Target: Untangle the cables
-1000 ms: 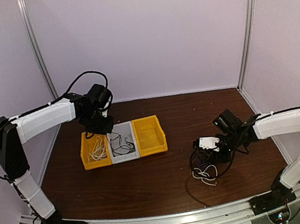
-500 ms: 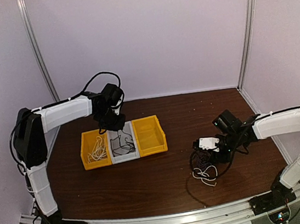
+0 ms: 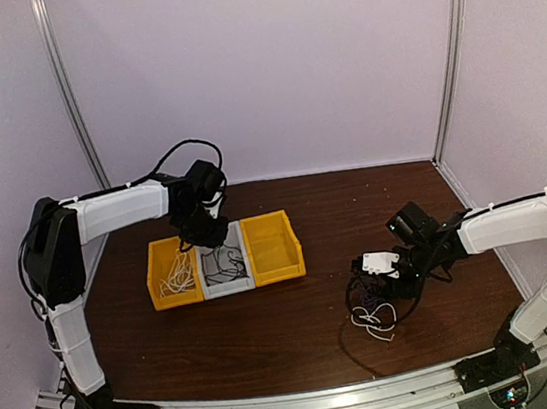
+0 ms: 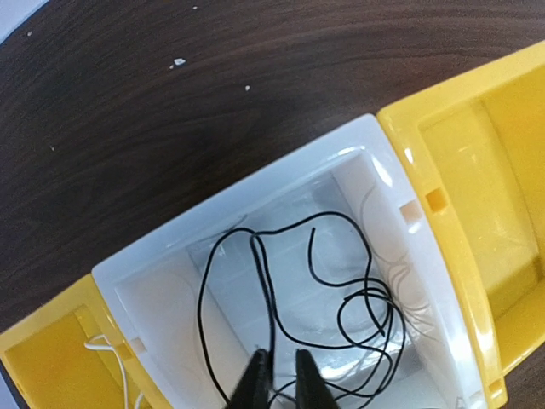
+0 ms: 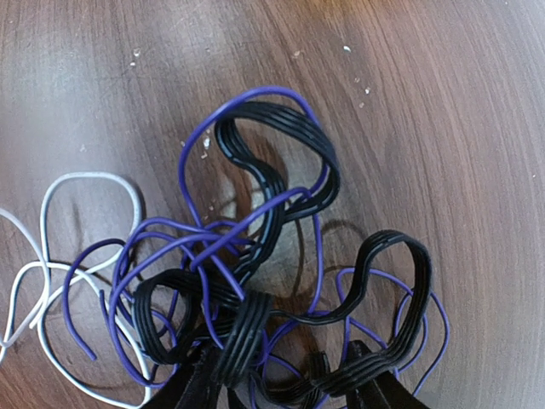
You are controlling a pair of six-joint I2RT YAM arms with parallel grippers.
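Observation:
A thin black cable (image 4: 258,256) lies in loose loops in the white middle bin (image 4: 247,192). My left gripper (image 4: 279,375) hangs over that bin, with a narrow gap between its jaws and a doubled strand running beside its left finger. In the top view it is at the bin's far end (image 3: 207,235). A white cable (image 3: 174,273) lies in the left yellow bin. My right gripper (image 5: 285,388) is open, with its fingers on either side of a tangle on the table. The tangle holds a black ribbon cable (image 5: 272,183), a dark blue-purple cable (image 5: 255,91) and a white cable (image 5: 85,176).
Three bins stand in a row at the left: yellow (image 3: 158,280), white (image 3: 229,286) and yellow (image 3: 271,247). The right yellow bin (image 4: 502,170) holds nothing. The tangle (image 3: 371,311) lies at the right front of the brown table. Walls enclose the back and sides.
My left gripper has moved right, from over the left yellow bin to over the white middle bin. The right arm and the tangle have hardly moved.

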